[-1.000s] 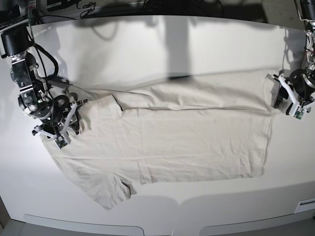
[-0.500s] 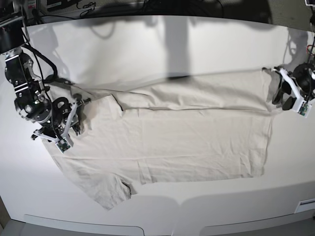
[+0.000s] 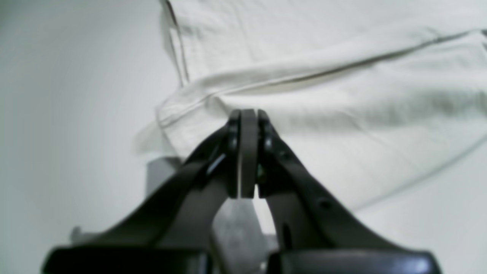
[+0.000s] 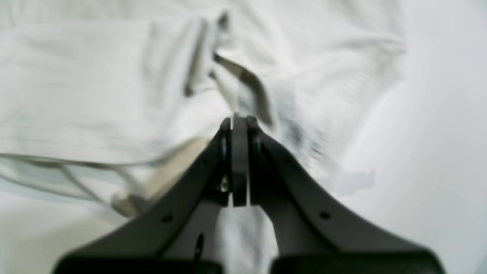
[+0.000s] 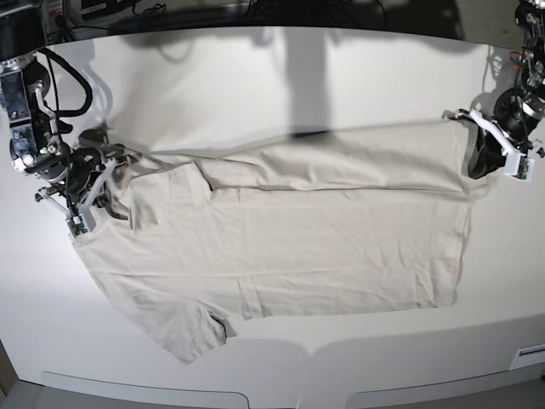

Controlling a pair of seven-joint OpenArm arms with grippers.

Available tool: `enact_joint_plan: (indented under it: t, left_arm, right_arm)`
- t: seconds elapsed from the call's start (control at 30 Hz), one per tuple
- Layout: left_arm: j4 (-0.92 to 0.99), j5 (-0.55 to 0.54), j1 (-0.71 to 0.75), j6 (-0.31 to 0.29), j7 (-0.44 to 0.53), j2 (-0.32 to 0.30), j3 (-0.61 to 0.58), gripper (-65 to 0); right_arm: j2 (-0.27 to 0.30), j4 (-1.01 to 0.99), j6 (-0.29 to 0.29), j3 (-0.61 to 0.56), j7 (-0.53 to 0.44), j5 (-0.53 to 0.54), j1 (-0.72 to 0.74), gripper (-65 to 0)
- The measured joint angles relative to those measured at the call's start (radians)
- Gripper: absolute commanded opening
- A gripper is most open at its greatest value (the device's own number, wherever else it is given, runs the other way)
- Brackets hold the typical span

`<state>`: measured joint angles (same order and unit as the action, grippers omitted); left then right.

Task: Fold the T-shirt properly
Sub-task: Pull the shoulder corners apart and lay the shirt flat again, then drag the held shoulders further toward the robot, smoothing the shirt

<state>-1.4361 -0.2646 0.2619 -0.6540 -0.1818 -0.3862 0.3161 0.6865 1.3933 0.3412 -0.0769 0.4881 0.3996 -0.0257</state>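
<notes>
The off-white T-shirt (image 5: pixel 298 239) lies spread across the white table, with its far long edge folded over towards the middle. My left gripper (image 5: pixel 479 162) is at the shirt's far right corner. In the left wrist view it (image 3: pixel 243 112) is shut, and the cloth (image 3: pixel 342 76) tents up to its tips. My right gripper (image 5: pixel 89 192) is at the shirt's left end by the collar and sleeve. In the right wrist view it (image 4: pixel 239 120) is shut, with blurred cloth (image 4: pixel 95 76) at and under its tips.
The white tabletop (image 5: pixel 255 77) stretches bare behind the shirt. Dark cables and gear (image 5: pixel 128 10) line the back edge. A small white label (image 5: pixel 532 354) sits at the front right edge. The near sleeve (image 5: pixel 192 332) reaches towards the front edge.
Both grippers have moved towards the back of the table. The right one went up and left along the shirt's left end. The left one rose by the right corner, which is drawn outward.
</notes>
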Motion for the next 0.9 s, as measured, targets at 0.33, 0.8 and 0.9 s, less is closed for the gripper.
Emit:
enact_joint_plan:
  t: [0.33, 0.8, 0.9]
  left_arm:
    - [0.196, -0.015, -0.045, -0.001, 0.02, 0.057, 0.003, -65.0]
    - [0.193, 0.05, 0.036, -0.008, 0.09, 0.048, 0.008, -65.0]
    - [0.19, 0.045, 0.054, -0.009, 0.1, 0.048, 0.009, -65.0]
  right_arm:
    - [-0.034, -0.025, -0.002, 0.036, -0.06, -0.003, -0.078, -65.0]
    - [-0.028, -0.021, -0.003, 0.045, -0.204, -0.086, -0.242, -65.0]
    - [-0.028, -0.019, -0.002, 0.074, -0.209, -0.086, -0.272, -65.0]
